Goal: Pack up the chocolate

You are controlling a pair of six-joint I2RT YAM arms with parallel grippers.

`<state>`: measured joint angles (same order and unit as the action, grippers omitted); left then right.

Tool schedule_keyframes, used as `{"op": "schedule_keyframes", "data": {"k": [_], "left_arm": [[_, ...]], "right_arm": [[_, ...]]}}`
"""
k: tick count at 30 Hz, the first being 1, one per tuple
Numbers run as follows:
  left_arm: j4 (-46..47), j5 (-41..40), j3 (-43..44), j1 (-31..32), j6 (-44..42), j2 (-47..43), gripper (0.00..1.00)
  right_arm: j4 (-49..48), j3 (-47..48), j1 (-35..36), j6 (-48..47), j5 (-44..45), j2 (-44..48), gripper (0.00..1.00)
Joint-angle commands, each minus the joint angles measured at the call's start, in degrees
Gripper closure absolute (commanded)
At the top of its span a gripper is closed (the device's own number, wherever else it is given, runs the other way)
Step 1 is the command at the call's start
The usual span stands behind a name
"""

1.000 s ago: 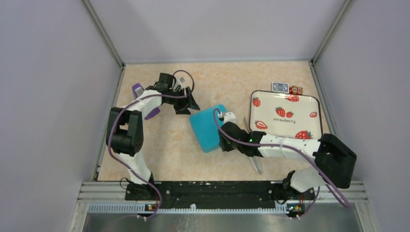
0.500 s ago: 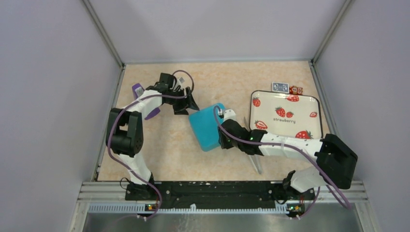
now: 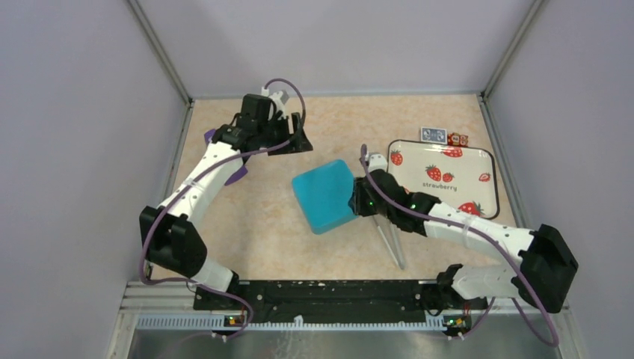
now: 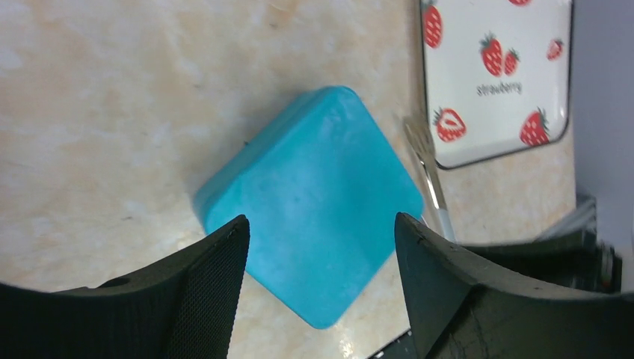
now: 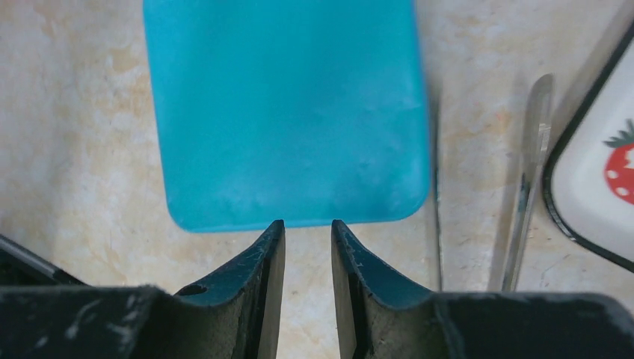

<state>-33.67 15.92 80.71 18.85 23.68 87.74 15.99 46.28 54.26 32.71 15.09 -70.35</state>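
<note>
No chocolate shows in any view. The tray (image 3: pixel 463 168) is bare apart from its printed strawberries, and the teal box (image 3: pixel 323 196) sits shut on the tabletop (image 3: pixel 262 224). Whether the pieces are inside it cannot be told.

The box lies turned on a corner between the two arms, just left of the tray, where either arm can reach it. The right hand (image 5: pixel 303 228) is low at the box's right side. Its jaws are parted only a slit, with nothing between them, and I cannot tell whether the tips touch the box or stop just short. So narrow a gap seems better suited to nudging or bracing the box than to gripping it.

The left hand (image 4: pixel 319 223) hangs apart from the box, off its far left side, with its jaws wide and empty. In the wrist view the box is framed between its fingers. That spread looks meant for the lid or the body, probably to take hold while the other hand steadies it.

The tongs (image 3: pixel 392 243) lie flat and unheld on the tabletop between box and tray, beside the right arm, handy for picking up tiny pieces. The card (image 3: pixel 433 134) and the red bits (image 3: pixel 457 139) sit just behind the tray's far edge, out of the working area, and seem to have no part in the packing.
</note>
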Motion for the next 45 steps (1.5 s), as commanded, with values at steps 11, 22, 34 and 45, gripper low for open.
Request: {"op": "schedule_keyframes", "data": {"k": [11,22,34,45], "left_arm": [[1.96,10.83,-5.02,2.28,0.65,7.60,0.26],[2.06,6.83,-3.30,2.33,0.56,12.78,0.26],[3.42,5.54,-2.79,2.26,0.50,15.66,0.25],[4.13,6.37,-3.08,2.26,0.37,16.76,0.25]], "right_arm": [[4.06,15.01,-13.21,-3.81,-7.80,-6.15,0.75],[2.89,19.65,-16.05,-5.08,-9.82,-13.38,0.78],[1.83,25.12,-18.27,-7.28,-12.59,-23.00,0.79],[2.22,32.30,-19.77,-9.38,-13.93,-31.44,0.79]]}}
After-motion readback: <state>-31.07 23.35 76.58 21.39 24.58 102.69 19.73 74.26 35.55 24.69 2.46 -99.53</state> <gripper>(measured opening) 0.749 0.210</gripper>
